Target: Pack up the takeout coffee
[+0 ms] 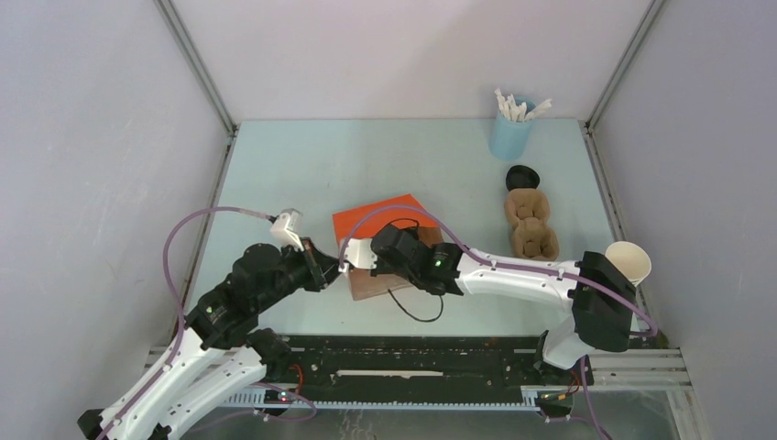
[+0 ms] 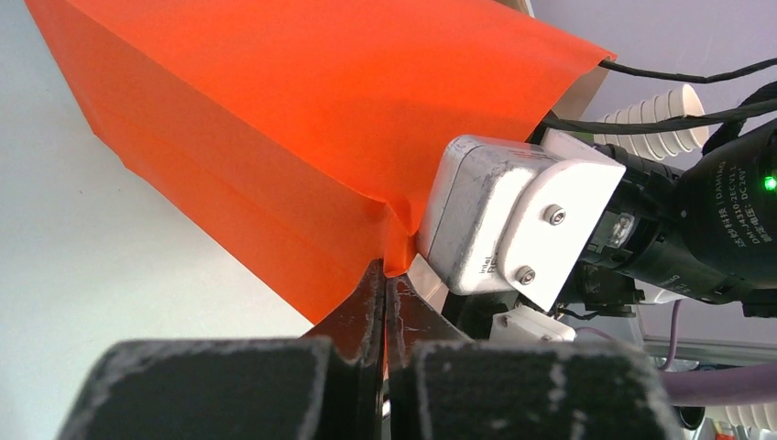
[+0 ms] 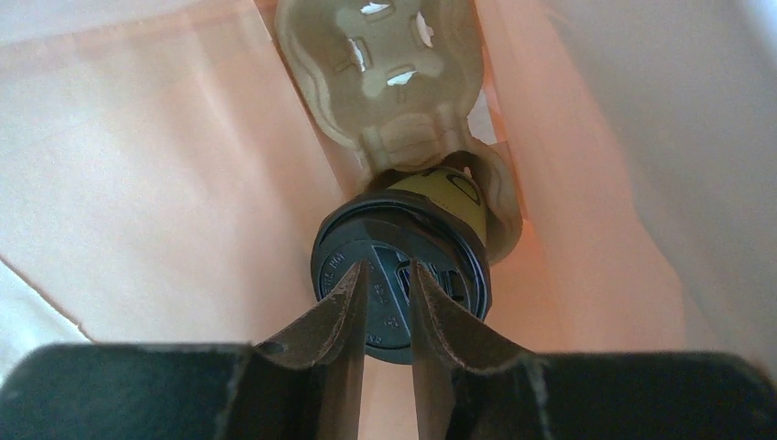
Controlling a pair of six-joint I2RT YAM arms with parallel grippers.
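Inside the orange bag point(image 2: 302, 119), clamped by the left gripper point(image 2: 385, 275), the takeout coffee point(image 3: 435, 197) is lodged in a pulp carrier point(image 3: 385, 64). Whether the near-closed jaws of the right gripper point(image 3: 389, 270) grasp its lid point(image 3: 458, 266) cannot be told. Light, crushable: the stiff lid rim is favoured.

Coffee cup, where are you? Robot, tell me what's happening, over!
Left gripper shut on edge of orange bag. Right gripper inside the bag, pinching takeout coffee by its lid. Pulp carrier right behind it; nothing blocking.
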